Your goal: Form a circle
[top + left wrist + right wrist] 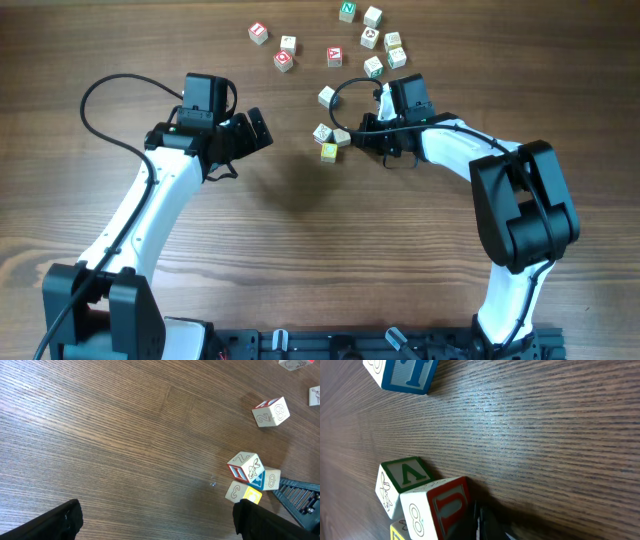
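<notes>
Table: brown wood grain; both arms reached in from the near edge.
Left gripper: jaws spread wide and holding nothing, over bare wood, well to the left of the nearest cubes.
Left wrist view: its two dark fingers sat at the bottom corners with open table between them.
Right gripper: fingers pressed together and pinching nothing, the tip right against the cluster's right side; actual contact could not be told.
Cluster of three cubes: near the table's middle, between the two grippers, the cubes touching one another.
Cluster, left wrist view: a red-edged cube with a Z on top, a blue-edged cube beside it and a yellow cube nearest the camera.
Right wrist view: a green-edged cube and a red-lettered cube lay just ahead of the dark fingertips; a blue T cube sat farther off.
Lone cube: beyond the cluster, apart from it.
Scattered cubes: loosely strewn along the far side, in no ring.
</notes>
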